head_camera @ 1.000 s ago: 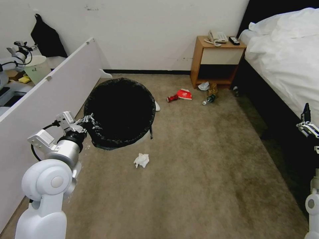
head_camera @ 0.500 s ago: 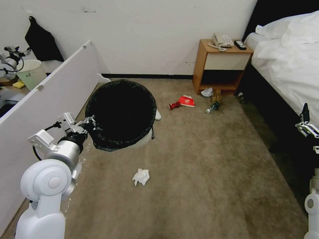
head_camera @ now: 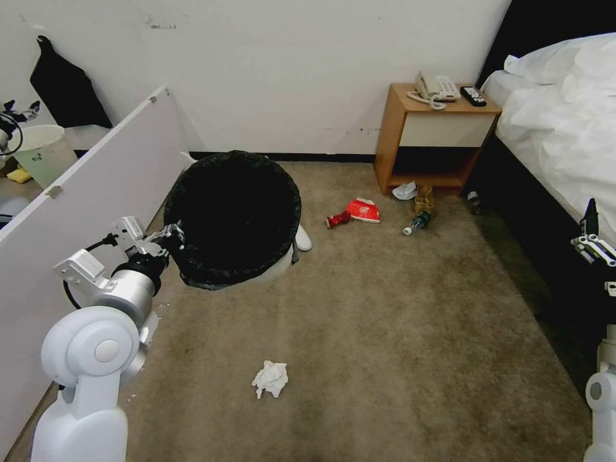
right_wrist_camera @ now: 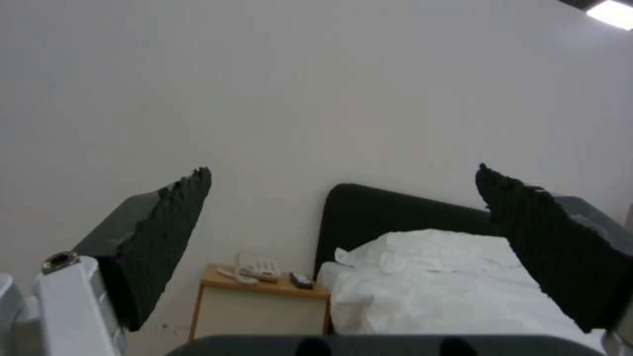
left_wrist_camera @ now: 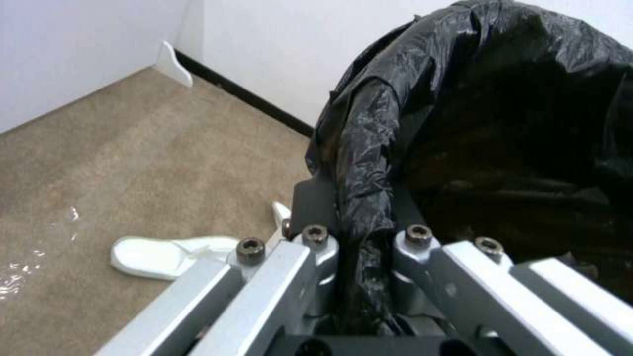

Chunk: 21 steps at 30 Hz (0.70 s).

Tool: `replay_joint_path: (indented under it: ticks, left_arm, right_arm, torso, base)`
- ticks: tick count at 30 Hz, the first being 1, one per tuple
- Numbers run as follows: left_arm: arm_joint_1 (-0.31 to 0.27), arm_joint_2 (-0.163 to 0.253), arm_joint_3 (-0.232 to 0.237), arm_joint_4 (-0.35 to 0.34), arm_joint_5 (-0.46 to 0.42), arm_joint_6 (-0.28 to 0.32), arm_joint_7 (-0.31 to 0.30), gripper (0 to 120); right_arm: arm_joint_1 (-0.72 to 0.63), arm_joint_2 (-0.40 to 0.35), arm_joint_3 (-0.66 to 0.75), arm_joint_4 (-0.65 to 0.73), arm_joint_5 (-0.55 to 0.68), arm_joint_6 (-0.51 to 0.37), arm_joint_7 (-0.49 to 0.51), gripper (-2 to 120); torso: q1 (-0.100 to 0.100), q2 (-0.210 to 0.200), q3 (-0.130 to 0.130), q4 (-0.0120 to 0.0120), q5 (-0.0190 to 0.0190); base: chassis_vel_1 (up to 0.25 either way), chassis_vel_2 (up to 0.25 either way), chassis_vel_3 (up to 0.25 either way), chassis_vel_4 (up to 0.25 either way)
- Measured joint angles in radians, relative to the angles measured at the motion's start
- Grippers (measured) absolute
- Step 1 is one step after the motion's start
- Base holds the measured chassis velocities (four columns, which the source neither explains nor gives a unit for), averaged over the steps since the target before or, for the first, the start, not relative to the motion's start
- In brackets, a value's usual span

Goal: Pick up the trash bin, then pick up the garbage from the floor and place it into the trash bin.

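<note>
My left gripper is shut on the left rim of the trash bin, which hangs above the floor with its black bag folded over the rim. Garbage lies on the carpet: a crumpled tissue in front of me, a white slipper behind the bin, also seen as a slipper in the left wrist view, a crushed red can, a red cup, a bottle, a brown bag and a pale mask. My right gripper is open, raised at my right side.
A white partition board runs along my left. A wooden nightstand with a phone stands at the far wall. The bed with its dark base fills the right side. Open carpet lies in the middle.
The whole view has shifted: the tissue now sits lower and nearer, and the nightstand and litter have slid right. The bin stays held in my left gripper; the right arm has not moved.
</note>
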Motion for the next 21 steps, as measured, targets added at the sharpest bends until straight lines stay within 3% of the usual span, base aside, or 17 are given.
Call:
replay_joint_path:
  ticks: [21]
  left_arm:
    - [0.009, 0.002, -0.004, -0.011, 0.011, -0.007, 0.008, 4]
  right_arm:
    - [-0.008, 0.004, 0.006, 0.019, 0.0, -0.007, -0.006, 100]
  torso:
    - [0.0, 0.0, 0.0, 0.0001, 0.0001]
  base:
    - [0.002, -0.002, -0.003, 0.002]
